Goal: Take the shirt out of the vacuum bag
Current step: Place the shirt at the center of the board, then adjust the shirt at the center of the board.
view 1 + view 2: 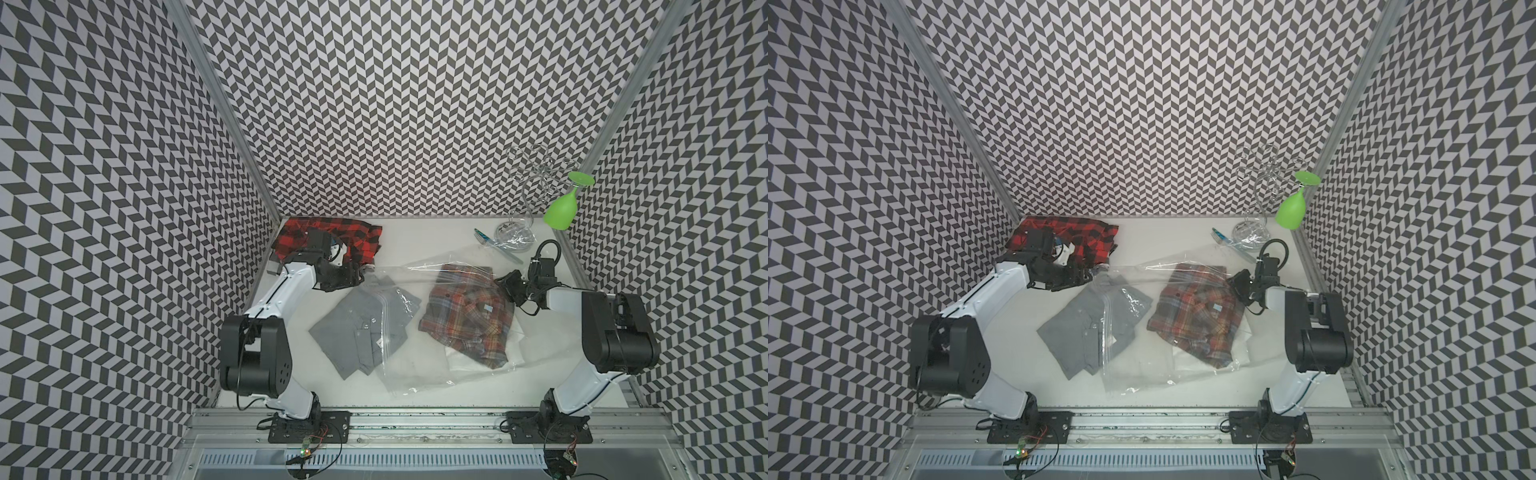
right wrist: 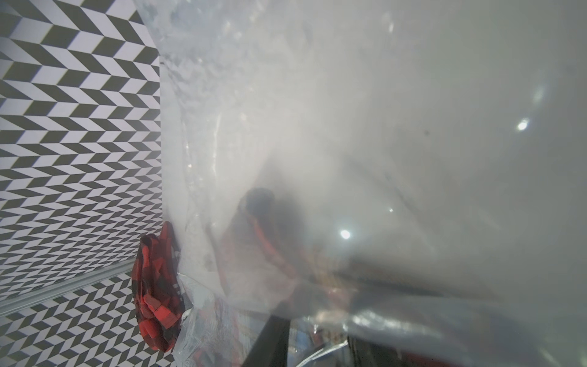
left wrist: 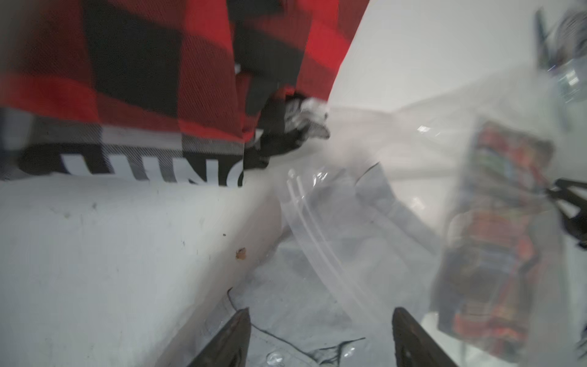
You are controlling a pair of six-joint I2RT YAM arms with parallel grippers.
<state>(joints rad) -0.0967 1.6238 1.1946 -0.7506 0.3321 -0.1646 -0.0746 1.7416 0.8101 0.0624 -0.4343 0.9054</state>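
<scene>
Spread flat over the middle and right of the white table (image 1: 415, 232): the vacuum bag (image 1: 419, 370), clear and crinkled, seen in both top views. Wider than deep in outline, so long axis left to right. Along its left edge, a double zip seal (image 1: 385, 316) running far to near, mouth turned toward the left arm. Inside, toward the right end: a folded multicolour plaid shirt (image 1: 465, 316), visible through the film. Across the mouth: a grey shirt (image 1: 349, 332), left half bare on the table, right half behind plastic; inside or underneath, impossible to tell. Bunched in the far left corner: a red-and-black checked shirt (image 1: 357, 232).

At the bag's far left corner, low above the grey shirt: the left end effector (image 3: 320, 343), released, fingers wide apart with nothing between. At the bag's right edge, beside the plaid shirt: the right end effector (image 1: 510, 287), film draped across its fingers in the wrist view; clenched on plastic or not, impossible to tell.

In the far right corner: a wire rack (image 1: 536, 174) with a green goblet (image 1: 561, 212) hanging upside down.
</scene>
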